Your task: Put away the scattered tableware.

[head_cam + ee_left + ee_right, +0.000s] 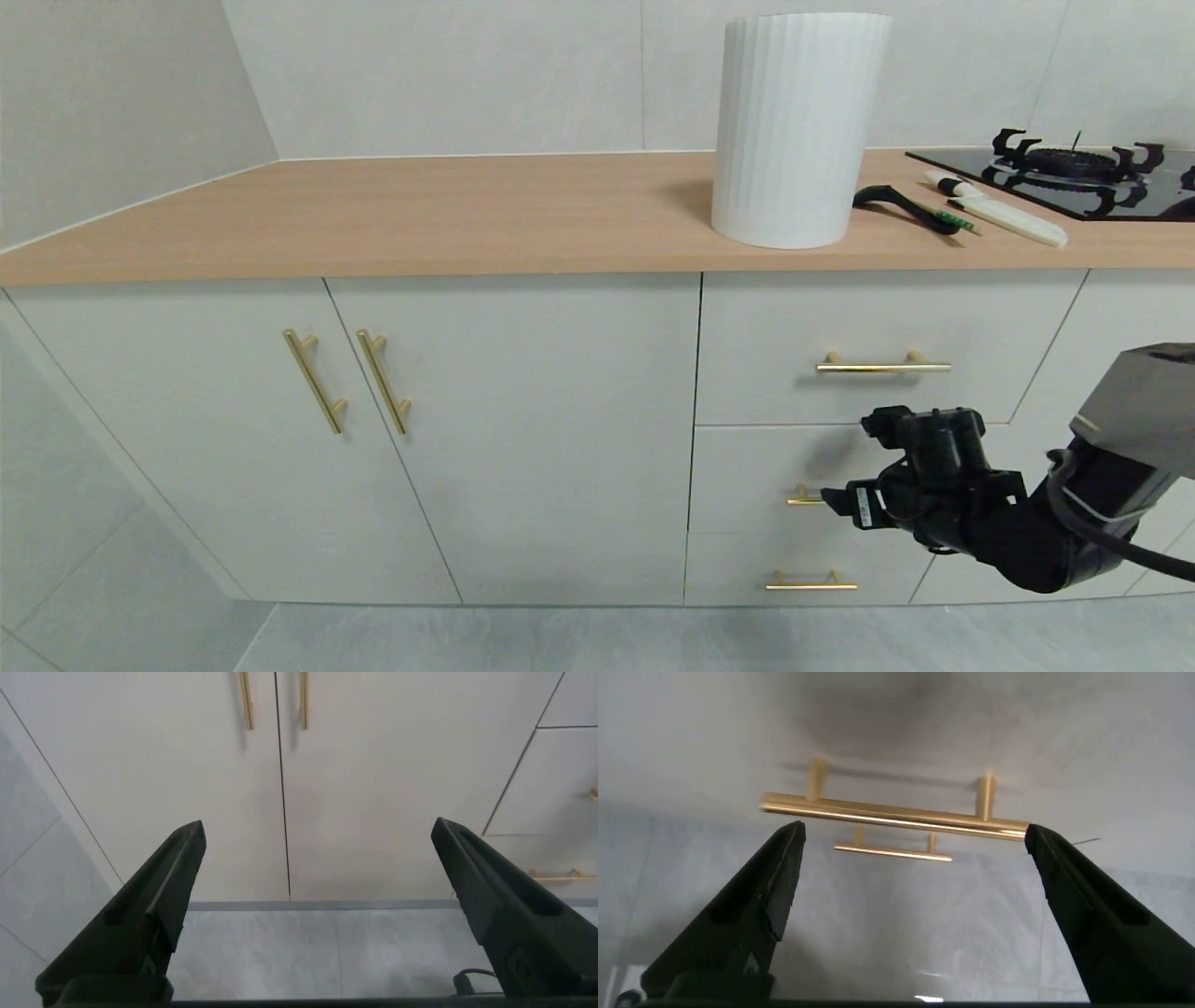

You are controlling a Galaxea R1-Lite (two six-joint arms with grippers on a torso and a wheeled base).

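Note:
The scattered tableware lies on the wooden counter (pixel 420 210) at the right: a black-handled utensil (pixel 901 203), a green-ended stick (pixel 952 217) and a white-bladed utensil (pixel 1008 217). A tall white ribbed container (pixel 794 131) stands just left of them. Below the counter, my right gripper (pixel 836 495) is at the middle drawer's gold handle (pixel 803 498). In the right wrist view that gripper (pixel 913 838) is open, with the handle (pixel 896 817) spanning the gap between its fingers and not touched. My left gripper (pixel 318 829) is open and holds nothing, facing the cabinet doors low near the floor.
A black stove top (pixel 1074 173) sits at the counter's far right. The drawer stack has a top handle (pixel 883 366) and a bottom handle (pixel 810 584). Two cabinet doors with gold handles (pixel 316 381) are to the left. Grey tiled floor (pixel 467 639) lies below.

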